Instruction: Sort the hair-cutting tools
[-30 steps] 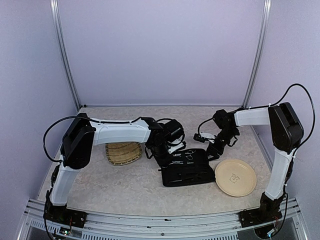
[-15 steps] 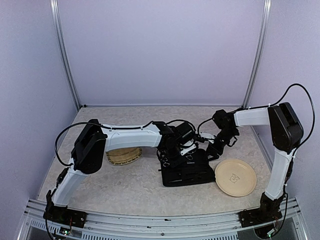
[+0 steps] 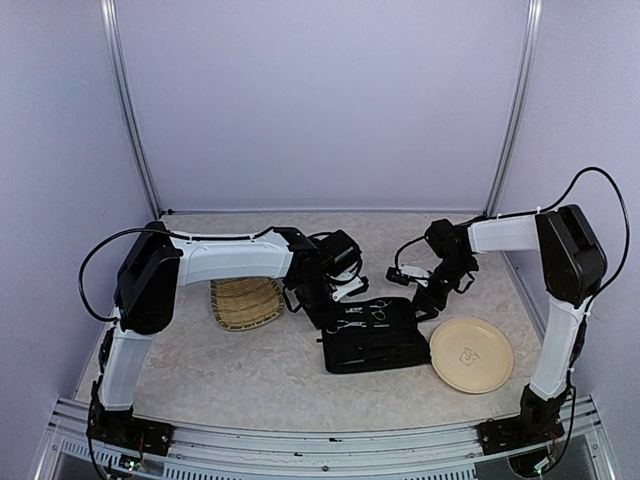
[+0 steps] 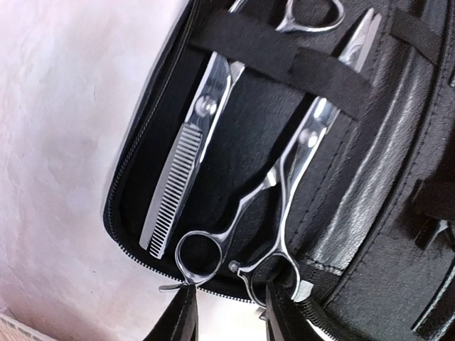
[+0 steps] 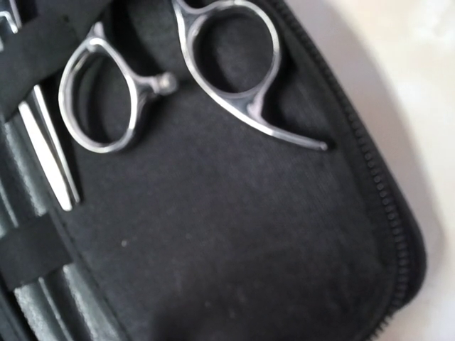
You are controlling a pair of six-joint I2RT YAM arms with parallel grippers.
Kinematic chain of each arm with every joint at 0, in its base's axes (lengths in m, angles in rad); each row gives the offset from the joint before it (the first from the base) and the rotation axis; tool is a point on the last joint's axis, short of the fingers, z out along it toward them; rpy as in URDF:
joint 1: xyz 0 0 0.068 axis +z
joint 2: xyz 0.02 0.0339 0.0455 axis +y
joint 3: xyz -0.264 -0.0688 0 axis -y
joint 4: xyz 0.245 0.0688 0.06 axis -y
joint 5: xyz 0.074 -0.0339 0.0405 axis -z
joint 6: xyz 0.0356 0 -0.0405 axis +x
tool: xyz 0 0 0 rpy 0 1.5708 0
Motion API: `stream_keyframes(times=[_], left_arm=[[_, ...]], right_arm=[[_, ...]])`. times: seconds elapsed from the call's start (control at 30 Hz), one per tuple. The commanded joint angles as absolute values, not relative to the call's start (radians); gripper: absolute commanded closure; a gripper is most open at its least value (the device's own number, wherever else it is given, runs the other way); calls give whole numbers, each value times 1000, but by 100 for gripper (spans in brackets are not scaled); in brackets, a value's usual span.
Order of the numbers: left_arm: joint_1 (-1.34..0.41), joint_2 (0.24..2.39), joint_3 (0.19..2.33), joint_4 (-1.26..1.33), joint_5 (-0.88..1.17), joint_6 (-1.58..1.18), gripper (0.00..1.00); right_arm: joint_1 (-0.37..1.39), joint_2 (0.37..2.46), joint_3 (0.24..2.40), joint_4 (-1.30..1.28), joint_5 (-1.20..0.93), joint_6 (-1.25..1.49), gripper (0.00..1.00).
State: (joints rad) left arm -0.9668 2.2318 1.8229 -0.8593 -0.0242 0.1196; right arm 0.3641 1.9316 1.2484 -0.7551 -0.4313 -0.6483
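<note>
**Worktop** (image 3: pixel 250 375): pale and speckled; it carries every item you find listed below.

**Left arm** (image 3: pixel 230 262): you have it stretched rightward, its wrist bent down at the case's left end.

**Right arm** (image 3: pixel 510 235): it reaches in from the right, its wrist dipped over the case's far right corner.

**Case** (image 3: pixel 372 350): black and zip-edged, it lies open and flat at mid-worktop, between tray and plate.

**Tray** (image 3: pixel 240 305): woven, left of the case and apart from it.

**Plate** (image 3: pixel 471 355): round and tan, just beside the case's right edge.

**Toothed scissors** (image 4: pixel 188 153): silver, inside the case under a black strap (image 4: pixel 284 60), with the toothed blade along the zip edge.

**Plain scissors** (image 4: pixel 298 156): silver, beside the toothed pair under the same strap and pointing the opposite way, with their rings at the case's rim.

**Left gripper** (image 4: pixel 227 316): your fingers (image 4: pixel 179 320) stand apart with pale worktop showing between them. The tips are just short of the plain scissors' rings; you cannot tell whether they touch.

**Right gripper** (image 3: pixel 428 298): it hangs over the toothed scissors' ring end. Its fingers are outside its own camera's view and too small from above, so you cannot tell whether they are apart or together.
</note>
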Motion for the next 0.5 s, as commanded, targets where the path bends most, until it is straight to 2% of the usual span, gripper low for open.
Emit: stream_keyframes(times=[0.0, 0.13, 0.3, 0.47], left_arm=[[-967, 2220, 1808, -866, 15, 116, 66], [-963, 2257, 1828, -869, 27, 128, 68], [-962, 2288, 1851, -862, 32, 134, 75], [-960, 2327, 1878, -868, 17, 128, 78]], right_arm=[[388, 1985, 1235, -776, -439, -654, 46], [389, 1983, 1235, -775, -436, -653, 47], [388, 1987, 1233, -775, -434, -653, 48], [389, 1990, 1233, -777, -434, -653, 49]])
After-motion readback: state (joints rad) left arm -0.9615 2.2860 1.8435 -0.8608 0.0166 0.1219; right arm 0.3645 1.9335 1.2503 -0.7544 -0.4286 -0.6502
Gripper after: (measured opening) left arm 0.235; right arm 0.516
